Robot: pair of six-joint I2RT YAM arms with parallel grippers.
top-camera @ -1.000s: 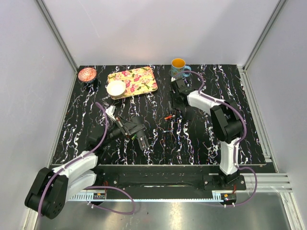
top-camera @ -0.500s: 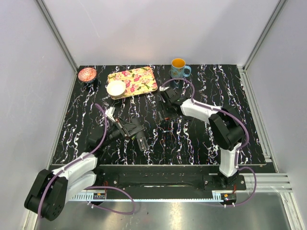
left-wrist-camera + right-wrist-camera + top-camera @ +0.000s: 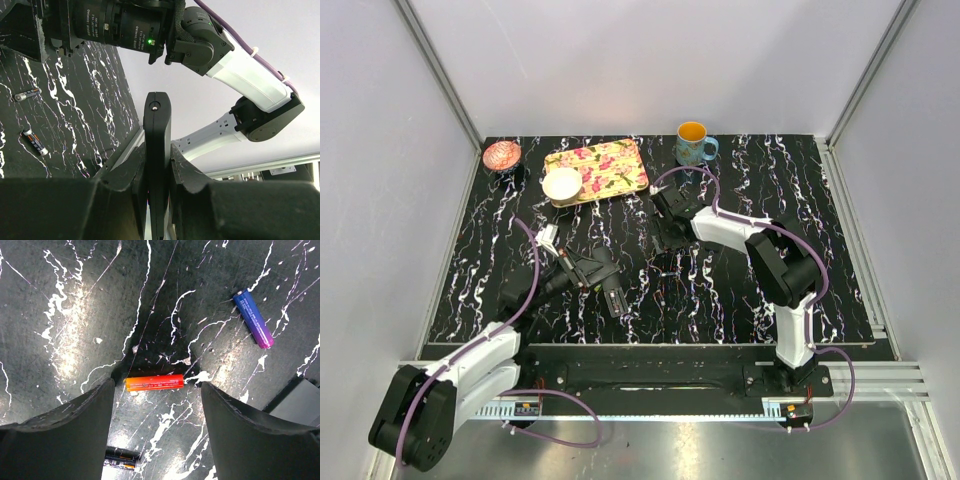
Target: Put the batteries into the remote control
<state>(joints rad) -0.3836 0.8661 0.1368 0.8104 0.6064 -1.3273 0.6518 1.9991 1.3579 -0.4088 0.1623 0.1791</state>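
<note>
Whereas right fingers [image 3: 65, 440] gape, left fingers [image 3: 120, 200] clamp remote [image 3: 157, 150].

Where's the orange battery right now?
In the right wrist view, the orange battery lies flat on the table, directly between the open fingers of the right gripper, with the purple-blue battery up and to its right.

Slim black remote [image 3: 157, 150] — batteries [image 3: 153, 383] lying flat
</note>
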